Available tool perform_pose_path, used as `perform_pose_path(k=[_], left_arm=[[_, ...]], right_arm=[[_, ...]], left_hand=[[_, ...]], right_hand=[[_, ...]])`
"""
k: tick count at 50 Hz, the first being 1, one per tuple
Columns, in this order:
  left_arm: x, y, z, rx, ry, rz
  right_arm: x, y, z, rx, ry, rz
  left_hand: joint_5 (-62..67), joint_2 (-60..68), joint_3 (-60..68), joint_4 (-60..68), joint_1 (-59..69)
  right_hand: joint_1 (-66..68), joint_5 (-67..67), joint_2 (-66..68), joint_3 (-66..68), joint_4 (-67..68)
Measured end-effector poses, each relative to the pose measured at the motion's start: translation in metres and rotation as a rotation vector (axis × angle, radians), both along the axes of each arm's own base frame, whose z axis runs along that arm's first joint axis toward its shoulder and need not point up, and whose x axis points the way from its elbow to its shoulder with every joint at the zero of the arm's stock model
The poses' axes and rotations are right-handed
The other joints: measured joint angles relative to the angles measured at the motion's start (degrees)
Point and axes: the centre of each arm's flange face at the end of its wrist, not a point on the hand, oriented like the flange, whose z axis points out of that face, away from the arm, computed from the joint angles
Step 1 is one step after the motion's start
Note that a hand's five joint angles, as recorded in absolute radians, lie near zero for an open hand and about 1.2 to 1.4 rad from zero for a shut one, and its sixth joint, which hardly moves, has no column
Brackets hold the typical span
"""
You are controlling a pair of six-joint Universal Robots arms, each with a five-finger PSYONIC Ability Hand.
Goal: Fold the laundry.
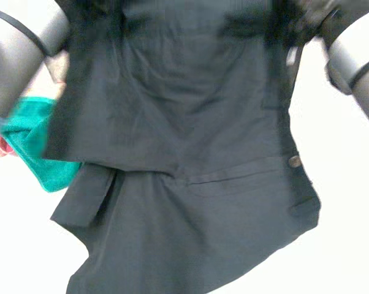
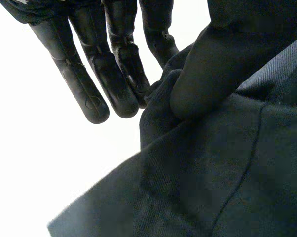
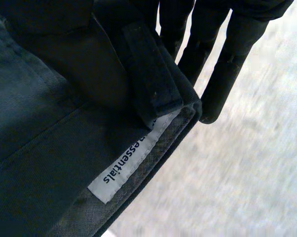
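We hold the garment (image 1: 184, 122) up off the table (image 1: 350, 245), spread wide between our 2 arms, its lower part drooping toward the tabletop; we cannot tell whether the hem touches it. A button (image 1: 294, 161) sits near the garment's right edge.

At the garment's upper left corner the left hand (image 2: 114, 74) pinches a bunched edge, thumb (image 2: 212, 74) pressed on the cloth against straight fingers. At its upper right corner the right hand (image 3: 237, 49) has the waistband, with its white label (image 3: 133, 158), against straight fingers, and we judge it pinched there too.

So the garment hangs below both hands, its top edge running from 1 hand to the other, neither hand nearer. Laying it flat for a fold looks like the next step, and it depends on keeping that edge taut.

A teal cloth (image 1: 34, 147) lies just beyond the garment's left edge.
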Motion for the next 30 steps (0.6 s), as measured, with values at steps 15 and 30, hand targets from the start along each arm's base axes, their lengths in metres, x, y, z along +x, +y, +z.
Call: perform_pose_path(k=[15,30], left_arm=[[-0.048,-0.11,-0.134,0.007,-0.009,-0.094],[-0.017,-0.078,-0.066,0.039,0.015,0.099]], right_arm=[[0.044,-0.11,-0.122,-0.043,-0.02,-0.184],[0.04,-0.104,-0.086,-0.025,0.079,-0.074]], left_hand=[[-36.42,-36.7,-36.16,-36.77,-42.28],[-54.06,-56.72,-56.33,-57.21,-56.03]], right_hand=[[-39.9,-39.66,-39.81,-38.65,-38.6],[-52.1,-55.46,-55.29,-56.32,-56.84]])
